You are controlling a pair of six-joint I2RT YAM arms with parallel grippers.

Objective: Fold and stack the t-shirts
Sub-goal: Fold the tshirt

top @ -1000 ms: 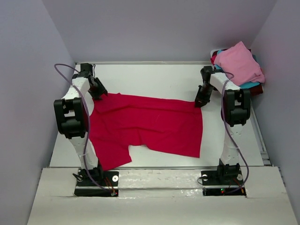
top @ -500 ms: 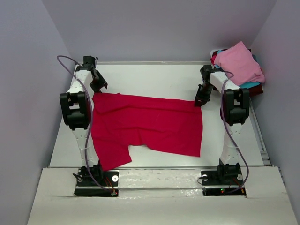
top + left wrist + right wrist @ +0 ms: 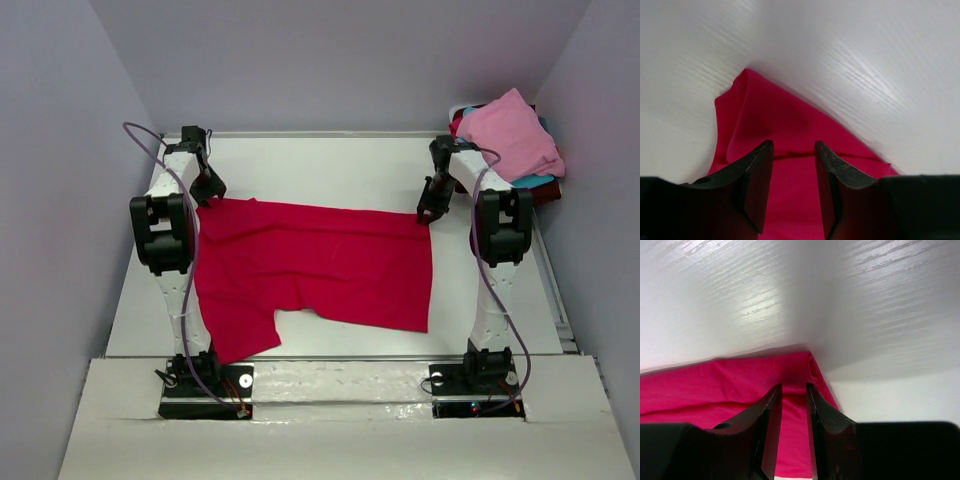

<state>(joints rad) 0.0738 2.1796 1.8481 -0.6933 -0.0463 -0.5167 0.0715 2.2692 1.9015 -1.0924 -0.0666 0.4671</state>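
Red t-shirt [image 3: 315, 265] spread flat on surface [image 3: 340, 165]. Left end effector [image 3: 792, 167] parted over far-left corner; right end effector [image 3: 793, 402] parted, narrower, over far-right corner. Risk: shallow pinch misses hem, uneven lift skews fold.

Spread shirt [image 3: 320, 275] mid-table; stacked shirts [image 3: 510, 135] perhaps far-right.
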